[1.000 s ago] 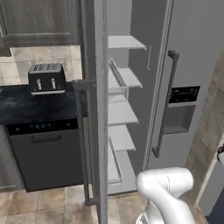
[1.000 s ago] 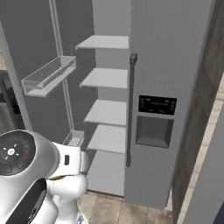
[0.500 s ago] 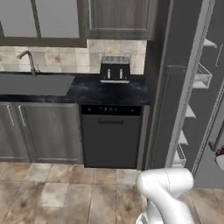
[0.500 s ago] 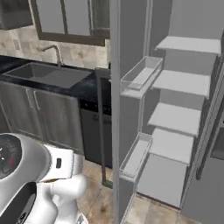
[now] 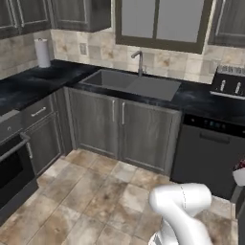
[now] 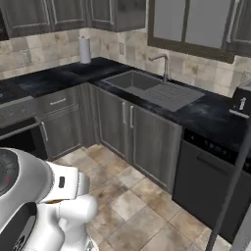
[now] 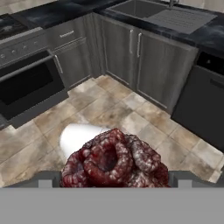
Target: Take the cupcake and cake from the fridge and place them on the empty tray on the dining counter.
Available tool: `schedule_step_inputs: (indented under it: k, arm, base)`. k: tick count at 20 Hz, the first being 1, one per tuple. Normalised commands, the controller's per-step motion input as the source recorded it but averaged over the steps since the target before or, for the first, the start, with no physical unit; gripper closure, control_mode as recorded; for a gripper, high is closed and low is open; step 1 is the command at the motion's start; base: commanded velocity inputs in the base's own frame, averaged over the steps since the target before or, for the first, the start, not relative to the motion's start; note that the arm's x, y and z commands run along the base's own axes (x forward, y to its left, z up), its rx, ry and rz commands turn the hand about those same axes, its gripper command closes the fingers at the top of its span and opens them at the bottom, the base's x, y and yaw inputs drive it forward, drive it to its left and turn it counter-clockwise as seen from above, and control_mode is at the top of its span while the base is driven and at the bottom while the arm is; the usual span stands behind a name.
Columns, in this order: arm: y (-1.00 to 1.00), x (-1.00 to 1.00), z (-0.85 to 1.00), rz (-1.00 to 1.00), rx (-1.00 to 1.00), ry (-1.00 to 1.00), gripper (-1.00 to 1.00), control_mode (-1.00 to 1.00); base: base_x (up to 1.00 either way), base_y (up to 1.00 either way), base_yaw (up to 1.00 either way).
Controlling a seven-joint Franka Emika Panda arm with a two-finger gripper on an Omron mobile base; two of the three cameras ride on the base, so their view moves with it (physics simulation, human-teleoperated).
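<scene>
Above tiled floor (image 7: 109, 113), the cake (image 7: 116, 162) sits gripped in the pincer (image 7: 114, 178).

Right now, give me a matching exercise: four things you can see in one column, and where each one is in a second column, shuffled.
1. cake
2. paper towel roll
3. sink
4. oven

A. set into the black worktop below the window
B. built in under the worktop, dark door
C. between the fingertips of the gripper
D. standing upright on the worktop by the tiled wall

Pairs: 1-C, 2-D, 3-A, 4-B
</scene>
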Motion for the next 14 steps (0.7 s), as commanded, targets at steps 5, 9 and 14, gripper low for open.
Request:
schedule_step_inputs:
  k: [5, 9, 14]
  arm:
    - [0.00, 0.00, 0.00, 0.00, 0.00, 0.00, 1.00, 1.00]
    - [0.00, 0.00, 0.00, 0.00, 0.00, 0.00, 1.00, 1.00]
    - [0.00, 0.00, 0.00, 0.00, 0.00, 0.00, 1.00, 1.00]
  base:
    - [0.00, 0.78, 0.67]
    - [0.01, 0.68, 0.68]
    - [0.08, 0.60, 0.68]
